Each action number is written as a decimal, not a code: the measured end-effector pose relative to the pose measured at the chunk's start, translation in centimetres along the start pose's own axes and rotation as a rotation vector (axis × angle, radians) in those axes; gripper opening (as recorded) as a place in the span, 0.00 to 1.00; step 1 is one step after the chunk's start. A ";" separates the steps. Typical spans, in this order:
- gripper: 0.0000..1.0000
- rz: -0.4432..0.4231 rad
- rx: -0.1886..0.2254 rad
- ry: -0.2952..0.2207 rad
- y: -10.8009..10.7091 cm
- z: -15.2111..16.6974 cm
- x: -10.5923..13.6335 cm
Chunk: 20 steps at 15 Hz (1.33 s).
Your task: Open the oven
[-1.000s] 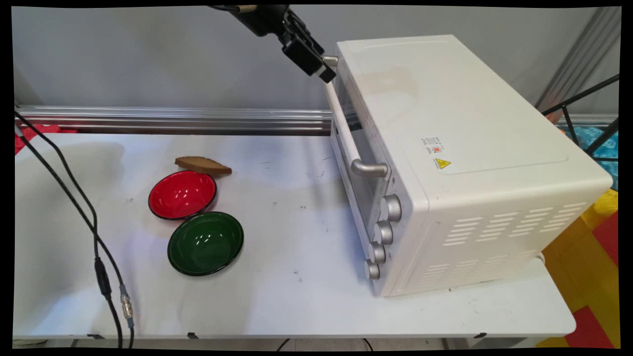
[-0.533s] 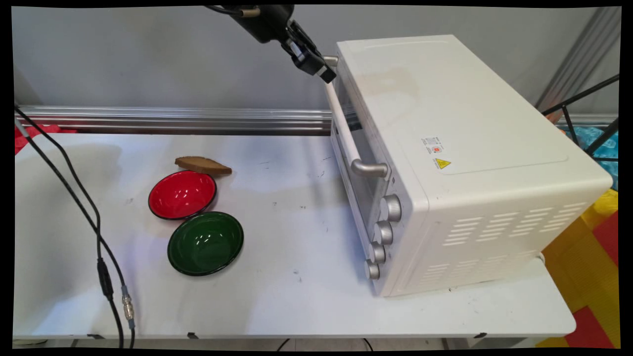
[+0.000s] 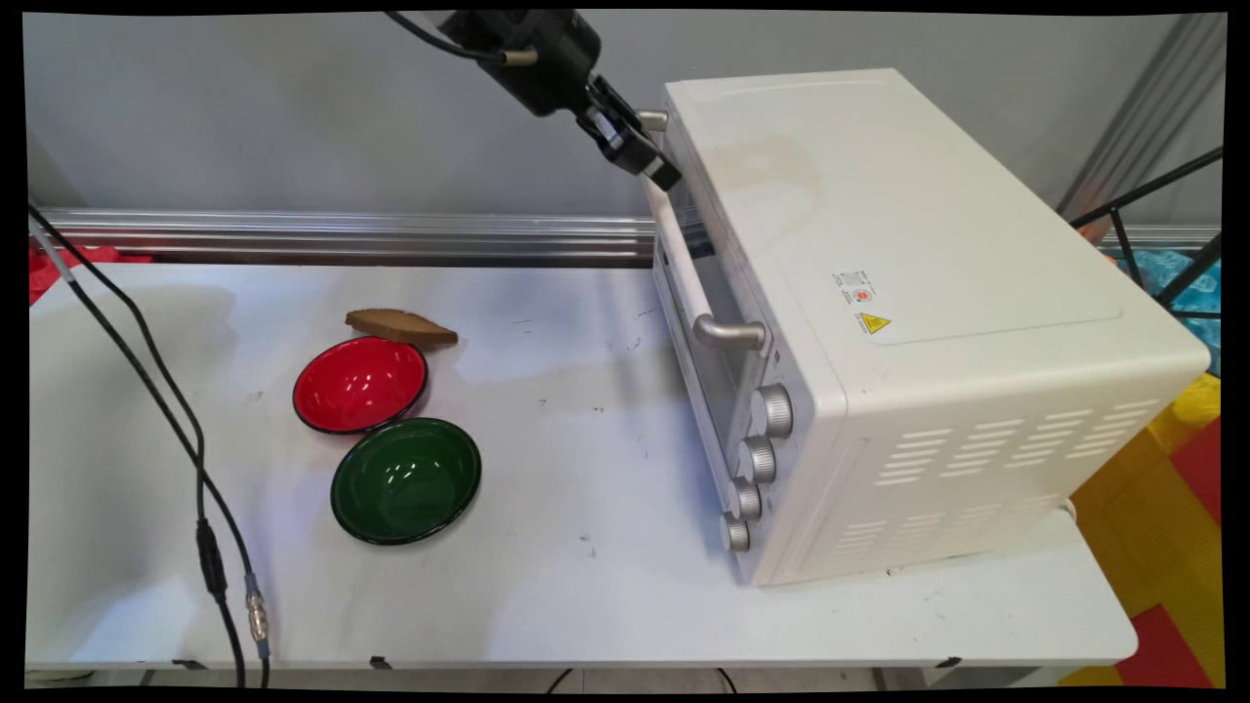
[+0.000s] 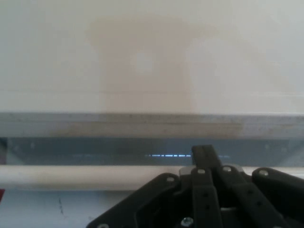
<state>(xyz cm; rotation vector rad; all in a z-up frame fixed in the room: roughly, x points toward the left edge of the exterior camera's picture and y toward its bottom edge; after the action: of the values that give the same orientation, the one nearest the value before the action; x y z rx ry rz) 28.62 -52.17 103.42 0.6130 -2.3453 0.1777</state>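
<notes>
A white toaster oven (image 3: pixel 879 244) stands on the right half of the table, its door facing left. My gripper (image 3: pixel 665 176) comes down from the top edge and sits at the far upper end of the oven's white door handle (image 3: pixel 684 264). In the hand view the fingers are shut together, and the gripper (image 4: pixel 204 153) reaches over the handle bar (image 4: pixel 71 176) towards the door glass (image 4: pixel 95 152). I cannot see it clamping anything. The oven's stained top (image 4: pixel 142 57) fills the upper part of that view.
A red bowl (image 3: pixel 359 384) and a green bowl (image 3: pixel 405 479) lie left of centre, with a brown slice of bread (image 3: pixel 400 326) just behind the red one. Black cables (image 3: pixel 186 439) hang at the left. Several silver knobs (image 3: pixel 757 459) line the oven's front.
The gripper has moved a little down and to the right, closer against the top of the oven door and its handle. The bowls, bread and oven have not moved.
</notes>
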 end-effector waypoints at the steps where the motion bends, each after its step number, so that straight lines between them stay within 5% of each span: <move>1: 0.00 -0.004 -0.003 0.005 -0.1 0.5 -0.1; 13: 0.00 0.002 -0.017 0.006 -1.0 3.3 -1.6; 20: 0.00 0.009 -0.013 -0.041 -1.6 2.5 -3.7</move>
<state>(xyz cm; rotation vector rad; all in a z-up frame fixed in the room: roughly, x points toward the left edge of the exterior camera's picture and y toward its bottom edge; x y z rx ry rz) 30.23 -52.88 99.03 0.6046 -2.3872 0.1552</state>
